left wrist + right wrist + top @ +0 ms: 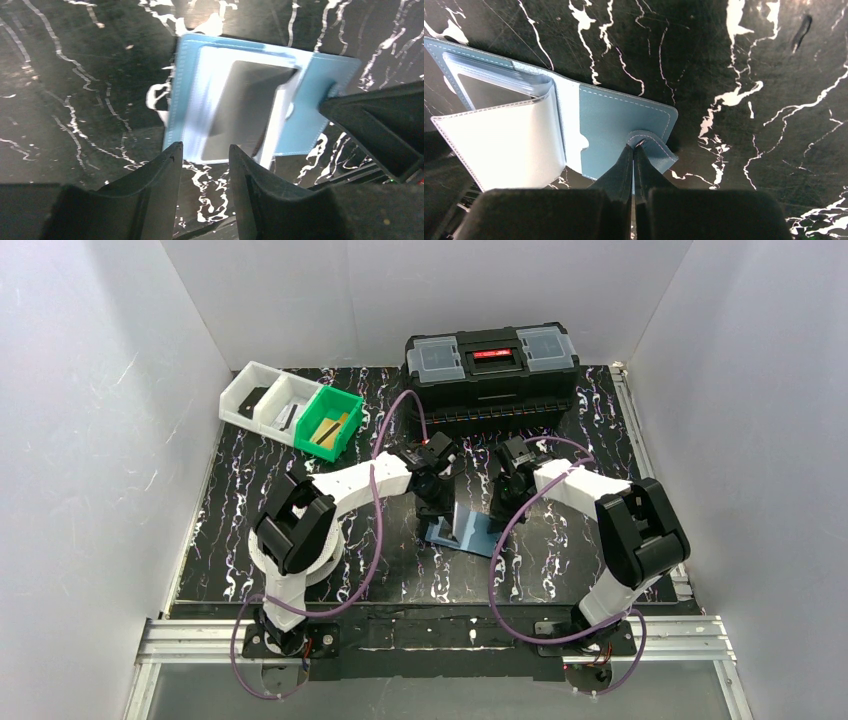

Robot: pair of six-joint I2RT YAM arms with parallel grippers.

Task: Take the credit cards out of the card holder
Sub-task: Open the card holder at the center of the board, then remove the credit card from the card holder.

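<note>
The card holder (478, 538) lies opened out on the black, white-veined mat (230, 500), right between the two arms and a little nearer than the big black toolbox (492, 370). The right gripper (634, 150) has its fingers closed tight on a small curled tab at the edge of the holder's darker blue flap, pinning that side down. From the left wrist camera its dark finger comes in from the right onto that same flap. One pale inner leaf stands up off the mat. Beside it a clear pocket shows a flat grey credit card (489, 92) tucked inside. The left gripper (204, 150) hangs right over the near edge of that pocket. Its jaws are apart and there is nothing between them but the pocket's edge showing through the gap; I cannot tell whether they touch it. I can find no readable writing on the holder or the card, which is blurred from the left wrist. The toolbox lid carries a red strip, its lettering too small to make out. A green bin (349, 398) and white trays (236, 400) sit off to the far left.
</note>
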